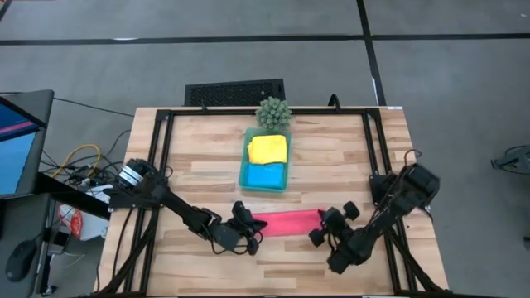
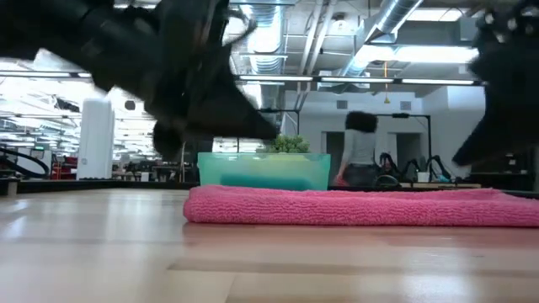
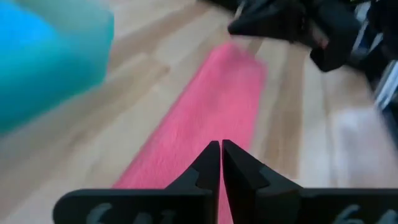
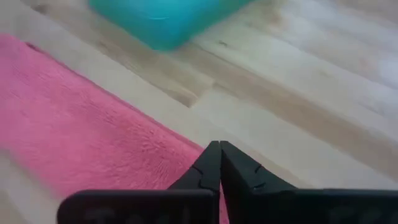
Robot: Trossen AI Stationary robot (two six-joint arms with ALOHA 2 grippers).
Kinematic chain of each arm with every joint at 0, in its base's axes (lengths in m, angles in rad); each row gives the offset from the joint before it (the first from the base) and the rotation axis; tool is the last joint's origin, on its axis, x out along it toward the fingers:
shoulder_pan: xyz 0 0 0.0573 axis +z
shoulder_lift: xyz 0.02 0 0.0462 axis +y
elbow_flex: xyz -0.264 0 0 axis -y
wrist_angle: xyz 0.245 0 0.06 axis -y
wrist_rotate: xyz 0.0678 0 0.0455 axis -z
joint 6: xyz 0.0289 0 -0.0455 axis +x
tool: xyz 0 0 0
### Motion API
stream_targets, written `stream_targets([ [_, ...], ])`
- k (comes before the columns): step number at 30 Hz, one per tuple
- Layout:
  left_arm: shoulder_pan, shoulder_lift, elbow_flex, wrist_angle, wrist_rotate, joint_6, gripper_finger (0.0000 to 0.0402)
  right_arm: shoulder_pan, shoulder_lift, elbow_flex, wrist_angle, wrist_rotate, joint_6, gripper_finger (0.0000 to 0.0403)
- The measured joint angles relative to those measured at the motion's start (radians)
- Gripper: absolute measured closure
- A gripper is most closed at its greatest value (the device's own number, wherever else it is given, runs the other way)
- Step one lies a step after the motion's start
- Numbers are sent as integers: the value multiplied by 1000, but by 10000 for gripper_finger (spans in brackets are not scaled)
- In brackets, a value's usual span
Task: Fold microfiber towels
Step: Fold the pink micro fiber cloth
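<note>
Pink towel (image 1: 286, 222) lies folded in a long strip at six o'clock from the teal tray (image 1: 265, 178), left gripper (image 1: 248, 225) and right gripper (image 1: 323, 222) at its ends, jaws pressed together, holding nothing.

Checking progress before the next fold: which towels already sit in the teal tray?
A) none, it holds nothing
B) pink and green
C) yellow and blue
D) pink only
C: in the high view the teal tray holds the yellow towel and the blue towel, while the pink towel lies as a folded strip on the table between the left gripper and the right gripper.
</note>
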Motion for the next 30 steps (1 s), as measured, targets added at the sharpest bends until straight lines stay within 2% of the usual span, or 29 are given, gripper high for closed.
stream_targets([
  [5,24,-79,1,26,29,-28,393,-28,-191,-4,-19,-204,6,328],
  [7,43,-84,2,66,94,-31,393,-41,-246,-15,-12,-272,35,296],
  [11,97,-60,4,140,309,-53,393,-59,-318,-45,-21,-369,116,214],
  [13,117,-44,4,153,367,-56,393,-61,-335,-71,0,-404,148,176],
  [15,133,-34,12,159,376,-55,393,-62,-342,-105,56,-427,159,149],
  [19,160,1,54,155,385,-24,393,-62,-318,-171,172,-459,176,135],
  [23,181,53,116,117,458,15,393,-70,-287,-199,234,-479,184,134],
  [30,223,144,227,-40,479,66,393,-108,-227,-198,302,-525,113,133],
])
